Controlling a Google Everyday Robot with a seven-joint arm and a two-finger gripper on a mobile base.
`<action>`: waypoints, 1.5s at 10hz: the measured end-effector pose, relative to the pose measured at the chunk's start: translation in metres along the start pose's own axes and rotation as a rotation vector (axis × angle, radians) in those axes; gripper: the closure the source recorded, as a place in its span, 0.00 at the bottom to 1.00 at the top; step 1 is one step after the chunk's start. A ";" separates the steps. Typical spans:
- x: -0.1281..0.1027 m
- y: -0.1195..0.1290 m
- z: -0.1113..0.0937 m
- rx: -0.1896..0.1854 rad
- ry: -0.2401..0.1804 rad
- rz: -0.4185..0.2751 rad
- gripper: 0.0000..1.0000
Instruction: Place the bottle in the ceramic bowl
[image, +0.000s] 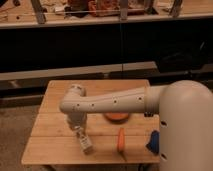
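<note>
In the camera view, my arm (110, 104) reaches leftward across the desk (52, 122) and bends down to the gripper (81, 135), which hangs left of centre above the front half. The bottle (87, 145) sits right at the gripper's tip, tilted, its lower end near the front edge. I cannot tell whether the gripper is open or has hold of it. The bowl (118, 118) rests near the middle, partly hidden behind my arm and well apart from the bottle. A carrot (121, 139) lies just in front of the bowl, and a blue object (153, 141) sits near the front right corner.
</note>
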 end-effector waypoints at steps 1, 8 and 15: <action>-0.001 -0.003 -0.001 0.011 -0.010 -0.027 0.20; -0.028 -0.008 0.022 0.079 -0.071 -0.152 0.20; -0.045 -0.001 0.056 0.010 -0.142 -0.140 0.20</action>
